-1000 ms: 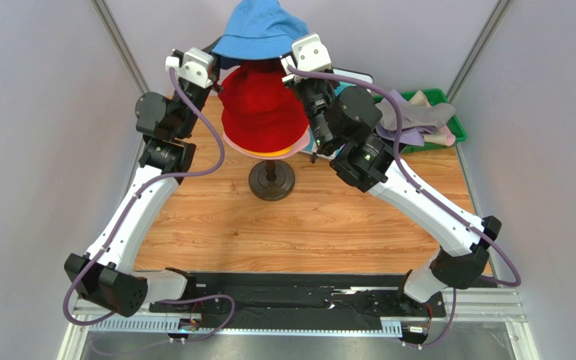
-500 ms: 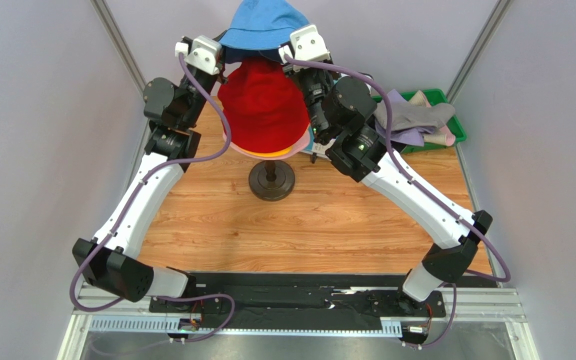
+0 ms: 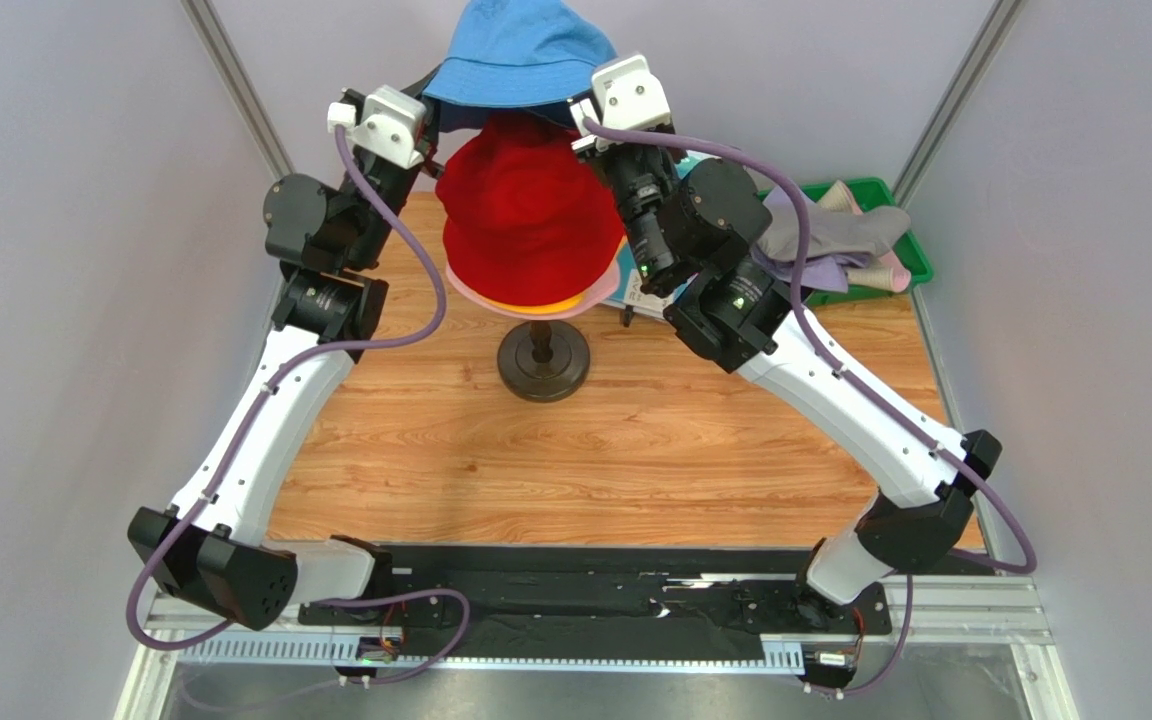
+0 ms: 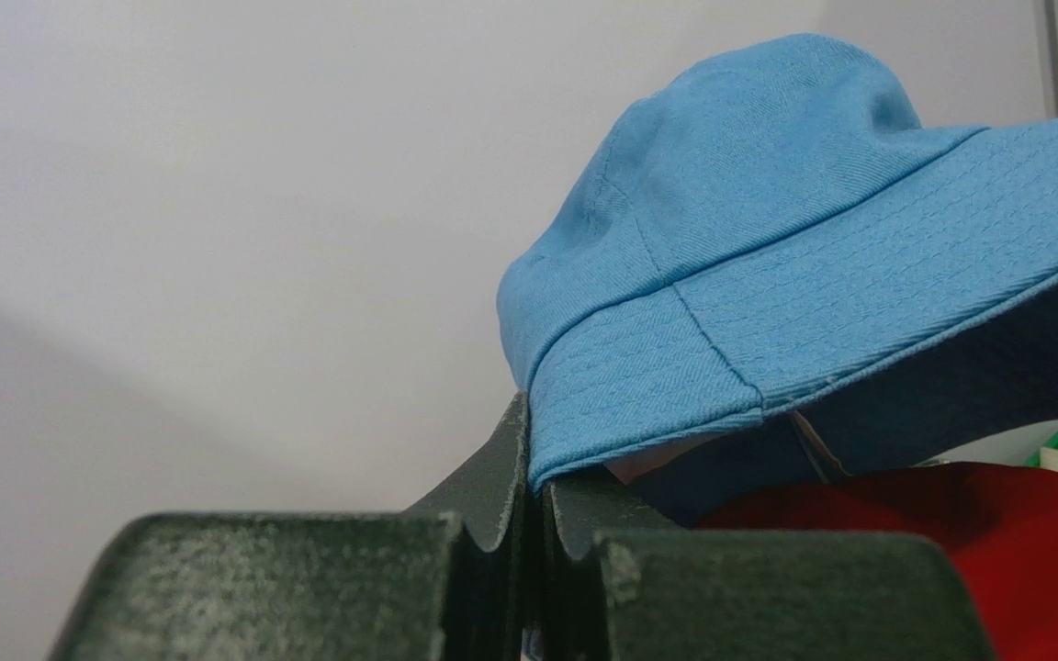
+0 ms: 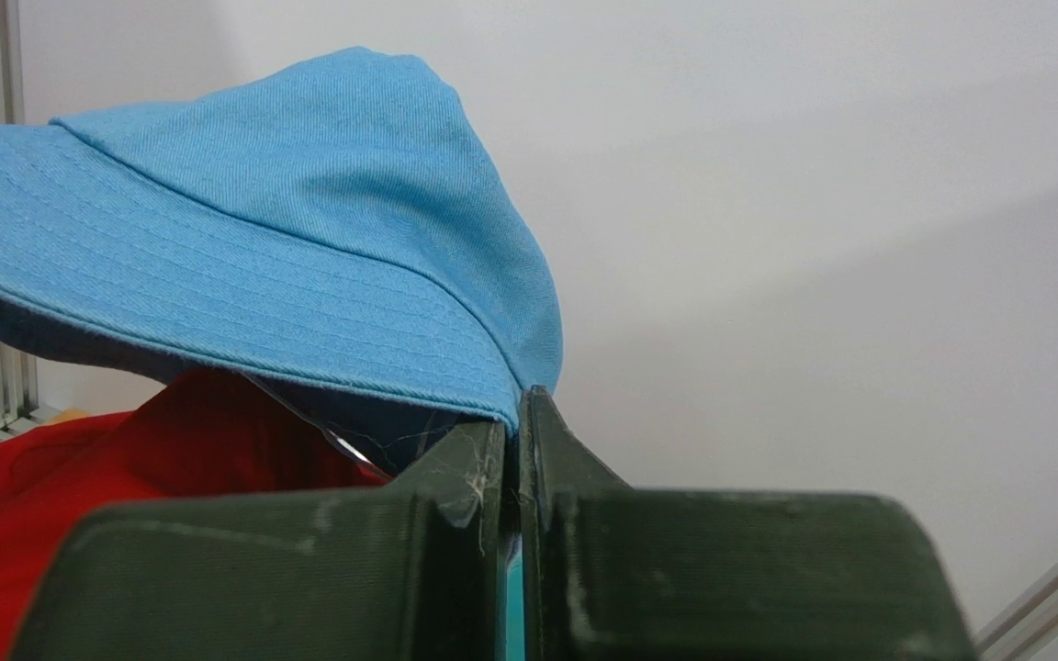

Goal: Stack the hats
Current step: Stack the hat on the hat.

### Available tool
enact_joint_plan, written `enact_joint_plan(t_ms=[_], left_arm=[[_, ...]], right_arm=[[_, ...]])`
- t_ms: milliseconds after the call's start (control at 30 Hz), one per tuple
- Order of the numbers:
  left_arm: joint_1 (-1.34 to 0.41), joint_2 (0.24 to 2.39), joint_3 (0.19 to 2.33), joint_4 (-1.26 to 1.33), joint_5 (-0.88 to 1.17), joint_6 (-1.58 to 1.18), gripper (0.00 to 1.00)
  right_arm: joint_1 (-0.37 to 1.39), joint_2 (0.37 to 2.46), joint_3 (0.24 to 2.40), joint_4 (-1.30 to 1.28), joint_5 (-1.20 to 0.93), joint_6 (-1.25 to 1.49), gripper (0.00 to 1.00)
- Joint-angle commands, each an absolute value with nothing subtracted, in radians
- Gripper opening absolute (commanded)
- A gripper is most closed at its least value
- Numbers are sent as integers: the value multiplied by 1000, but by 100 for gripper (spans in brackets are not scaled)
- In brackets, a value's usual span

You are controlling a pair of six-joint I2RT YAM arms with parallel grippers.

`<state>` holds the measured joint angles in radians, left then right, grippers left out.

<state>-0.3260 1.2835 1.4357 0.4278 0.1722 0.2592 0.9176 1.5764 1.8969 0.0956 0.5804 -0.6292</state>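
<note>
Item one: the dark round base (image 3: 543, 362) of the stand sits on the wooden tabletop (image 3: 612, 450). Directly above that base, a red cloth bucket hat (image 3: 525, 218) caps the stack. A pink hat brim (image 3: 461, 284) and an orange-yellow hat brim (image 3: 545, 308) show beneath it.

Item two: higher above the base, I hold a blue cloth bucket hat (image 3: 519, 45) by its brim. My left gripper (image 4: 535, 482) is pinched tight on the brim's left edge, my right gripper (image 5: 514, 427) likewise on the opposite edge. The blue hat hangs just over the red crown, not yet seated.

Risks, in my judgement:
- Both pinches take only the outermost hem, so a sideways pull could slip the cloth free.
- If one arm drops ahead of the other, the hat may land tilted and slide off.
- If the brim drags on the red hat, the whole stack above the base could shift or tip.

Item three: beyond and right of the base, a green bin (image 3: 916, 258) holds a lavender cloth (image 3: 800, 225) and a beige cloth.
</note>
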Motion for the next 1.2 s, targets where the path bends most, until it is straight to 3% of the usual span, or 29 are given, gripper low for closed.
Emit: enact_joint_plan(t_ms=[0, 500, 533, 633, 667, 700, 767, 933, 1167], left_arm=[[-287, 1223, 1462, 509, 66, 270, 0], [-287, 986, 1077, 606, 2, 163, 0], [-287, 970, 1057, 597, 2, 144, 3], [-287, 930, 996, 563, -40, 106, 27], [-287, 916, 977, 531, -47, 97, 50], [-287, 899, 960, 508, -54, 86, 60], [-287, 844, 921, 413, -75, 34, 71], [-287, 720, 923, 191, -26, -145, 71], [-287, 676, 983, 54, 246, -471, 71]], right_arm=[[902, 1447, 1908, 178, 704, -629, 0], [1025, 1269, 1548, 207, 716, -523, 0], [1032, 1264, 1533, 209, 716, -517, 0], [1048, 1247, 1468, 209, 712, -488, 0], [1051, 1246, 1451, 210, 709, -483, 0], [1054, 1241, 1418, 216, 719, -485, 0], [1060, 1233, 1390, 242, 738, -482, 0], [1077, 1204, 1333, 255, 706, -445, 0], [1126, 1223, 1278, 281, 698, -483, 0]])
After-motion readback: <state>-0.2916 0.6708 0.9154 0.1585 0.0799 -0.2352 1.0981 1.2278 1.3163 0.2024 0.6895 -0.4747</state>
